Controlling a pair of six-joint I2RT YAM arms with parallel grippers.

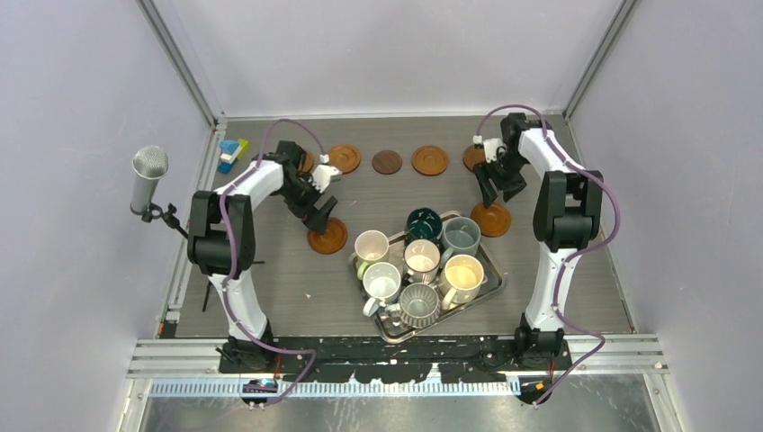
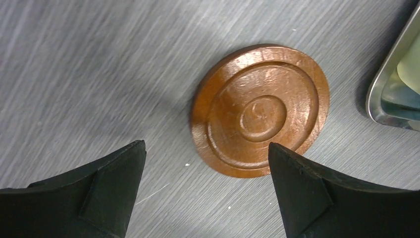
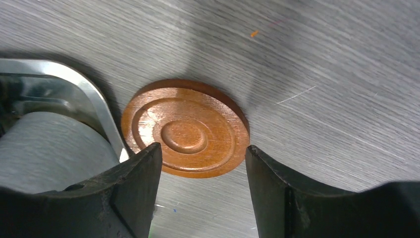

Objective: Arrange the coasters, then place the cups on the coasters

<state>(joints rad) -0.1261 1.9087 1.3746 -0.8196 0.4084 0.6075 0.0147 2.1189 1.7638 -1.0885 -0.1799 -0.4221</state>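
Over coasters [image 2: 260,109], the left gripper [image 2: 206,148] and right gripper [image 3: 203,148] gape empty, seemingly touching nothing.

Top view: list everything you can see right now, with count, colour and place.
coasters: seven; six orange-brown, one dark brown; five in a row along the far edge, two of these partly hidden by the arms; one on each side of the tray
cups: seven; four white or cream, one dark teal, one grey-blue, one ribbed grey; all on the tray
tray: one; steel; near middle of the table
microphone: one; grey; on a stand at the left edge
small blocks: count unclear; blue, yellow, white; far-left corner
table: one; grey wood grain
left pincer: black, open, over the coaster left of the tray
right pincer: black, open, over the coaster at the tray's far-right corner
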